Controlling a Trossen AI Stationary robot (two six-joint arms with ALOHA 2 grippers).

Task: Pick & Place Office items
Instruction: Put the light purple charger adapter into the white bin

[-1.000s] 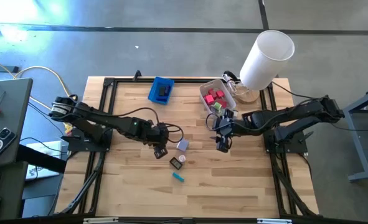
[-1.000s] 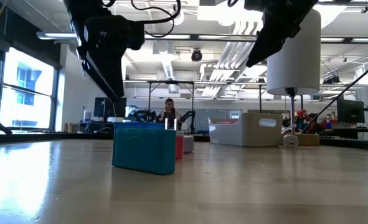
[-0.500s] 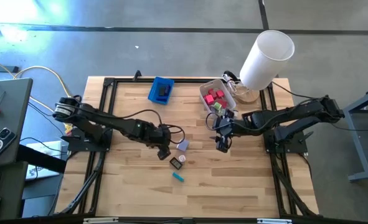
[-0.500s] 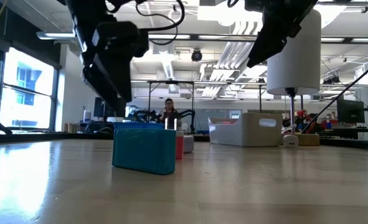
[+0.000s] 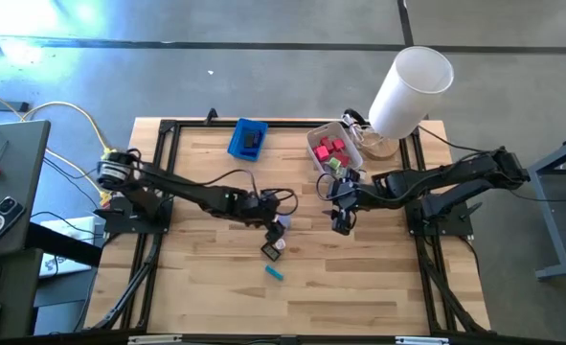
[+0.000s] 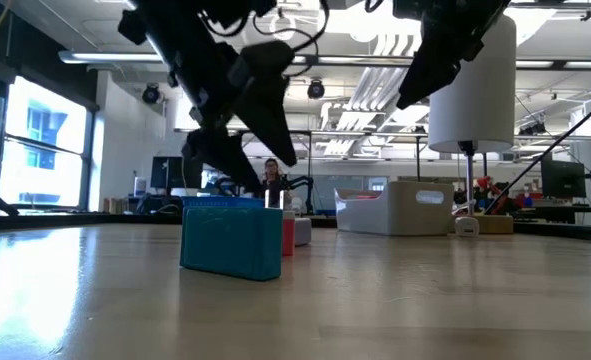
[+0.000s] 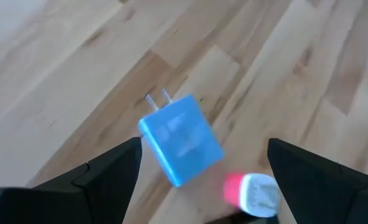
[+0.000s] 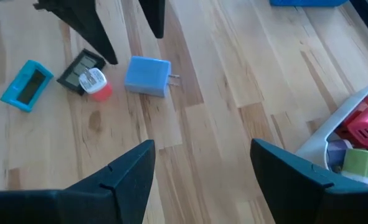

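- Hazard, misgrasp: left tool [image 5: 275,222], fingers spread wide and empty, hangs directly over the small blue box-shaped plug adapter with two metal prongs [image 7: 180,140]. The adapter lies skewed across the gap, so a close without realignment could catch one corner and spin it away.
- Hazard, neighbour: red-and-white small roll [image 7: 252,190] lies just beside the adapter, resting against a flat black card-like piece [image 8: 81,70]. A low finger could shove either aside.
- Location of stock: adapter, roll, black piece and teal oblong block [image 8: 26,84] lie loose on the wooden tabletop [image 5: 196,278]; red and green pieces sit in the translucent white rectangular bin [image 5: 350,146].
- Pose, left arm: stretched low toward the tabletop's centre, wrist pitched downward.
- Pose, right arm: right tool [image 5: 343,222] waits near the bin, fingers parted, empty.
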